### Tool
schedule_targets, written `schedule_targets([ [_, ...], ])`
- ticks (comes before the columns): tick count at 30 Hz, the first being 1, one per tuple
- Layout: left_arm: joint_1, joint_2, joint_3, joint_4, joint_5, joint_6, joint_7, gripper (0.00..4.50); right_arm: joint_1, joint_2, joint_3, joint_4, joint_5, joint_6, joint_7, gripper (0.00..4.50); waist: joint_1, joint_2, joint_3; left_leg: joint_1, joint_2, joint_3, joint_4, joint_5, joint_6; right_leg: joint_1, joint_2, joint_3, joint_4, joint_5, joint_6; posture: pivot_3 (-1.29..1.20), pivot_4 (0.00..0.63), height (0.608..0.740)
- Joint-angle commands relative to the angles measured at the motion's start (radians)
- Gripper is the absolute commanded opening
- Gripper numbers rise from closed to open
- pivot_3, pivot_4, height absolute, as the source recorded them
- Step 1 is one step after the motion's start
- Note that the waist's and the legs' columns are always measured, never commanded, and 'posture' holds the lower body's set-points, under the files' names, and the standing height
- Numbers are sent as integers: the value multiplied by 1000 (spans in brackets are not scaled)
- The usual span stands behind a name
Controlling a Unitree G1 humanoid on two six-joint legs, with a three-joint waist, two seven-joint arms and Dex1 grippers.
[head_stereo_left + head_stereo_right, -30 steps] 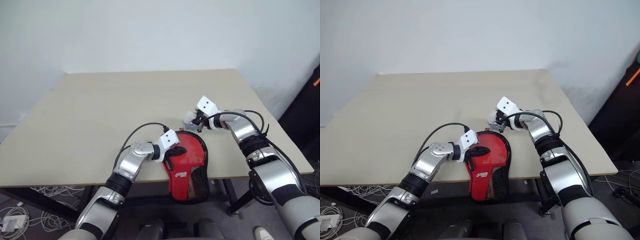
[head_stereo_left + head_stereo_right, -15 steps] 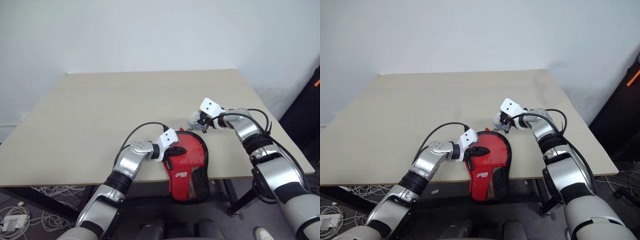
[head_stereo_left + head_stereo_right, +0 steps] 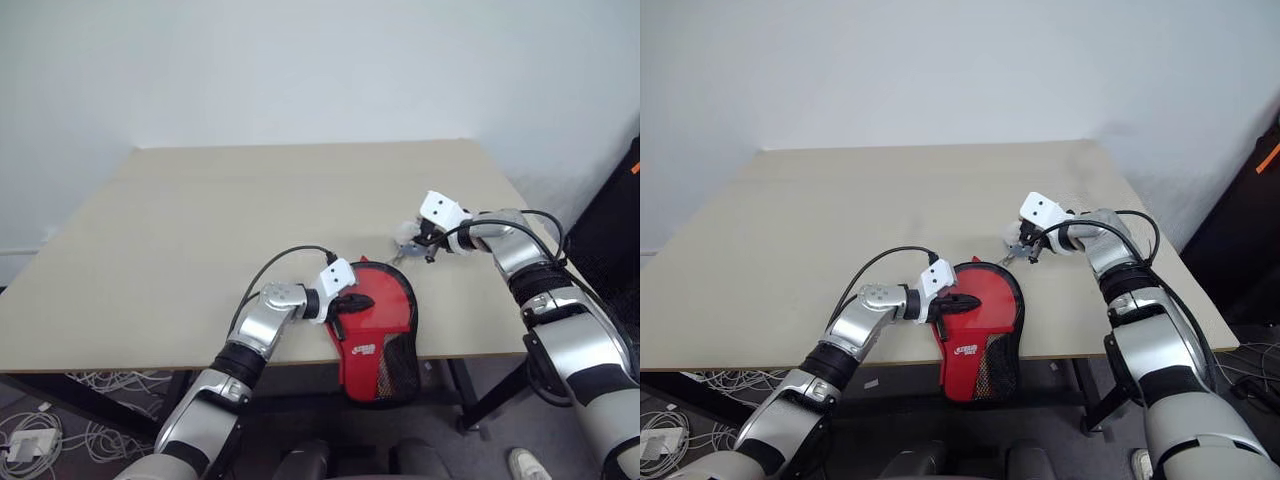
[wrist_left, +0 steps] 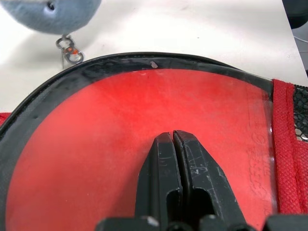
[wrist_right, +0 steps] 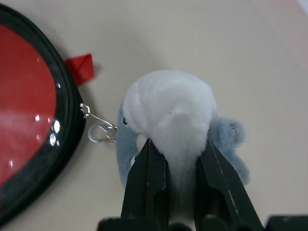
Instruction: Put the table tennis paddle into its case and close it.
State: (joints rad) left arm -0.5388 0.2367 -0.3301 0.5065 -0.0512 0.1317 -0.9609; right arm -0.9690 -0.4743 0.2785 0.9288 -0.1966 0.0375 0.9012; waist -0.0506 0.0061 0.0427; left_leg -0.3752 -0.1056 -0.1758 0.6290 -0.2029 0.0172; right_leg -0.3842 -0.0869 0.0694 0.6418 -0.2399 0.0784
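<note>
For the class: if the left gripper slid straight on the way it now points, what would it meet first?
The left gripper, shut, already lies on the case's red face. Sliding on, it would probably cross the black zipper rim, then the bare table; the plush charm lies off to one side.

The two head views look forward and down from above the worktop, taking in both arms and the wall behind — the same scene, slightly offset sideways. The left wrist view sits very close over the case, looking along the left gripper toward its rim at 12 o'clock. The right wrist view is as near, looking along the right gripper; both wrist views share the case's zipper rim and the grey-white plush charm.
</note>
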Motion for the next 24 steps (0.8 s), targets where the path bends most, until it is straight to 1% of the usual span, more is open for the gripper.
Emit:
schedule_targets([
  [1,52,9,-20,105,35,2,-4,0,31,-74,-44,-103,18,25,23,197,1,0,0,0,0,0,0,0,0,0,0,0,0,0,0,0,0,739],
  [6,61,12,-14,135,38,-29,-14,0,133,-143,-75,-276,55,106,76,197,3,4,-3,0,0,0,0,0,0,3,-1,0,0,-1,1,0,0,739],
  [12,53,15,-8,155,44,-37,-28,0,272,-237,-119,-519,115,218,136,197,5,5,-4,1,0,0,1,0,1,5,-1,0,-1,-2,3,0,0,739],
  [19,29,23,-11,174,49,-30,-57,0,519,-356,-209,-894,262,355,222,197,6,4,-4,1,2,0,1,-1,1,8,-5,-3,-1,-5,7,0,0,739],
  [24,14,27,-16,184,53,-30,-76,0,716,-401,-258,-1166,365,464,238,197,6,2,-5,1,2,0,2,-4,-1,9,-8,-4,-1,-6,9,0,0,739],
])
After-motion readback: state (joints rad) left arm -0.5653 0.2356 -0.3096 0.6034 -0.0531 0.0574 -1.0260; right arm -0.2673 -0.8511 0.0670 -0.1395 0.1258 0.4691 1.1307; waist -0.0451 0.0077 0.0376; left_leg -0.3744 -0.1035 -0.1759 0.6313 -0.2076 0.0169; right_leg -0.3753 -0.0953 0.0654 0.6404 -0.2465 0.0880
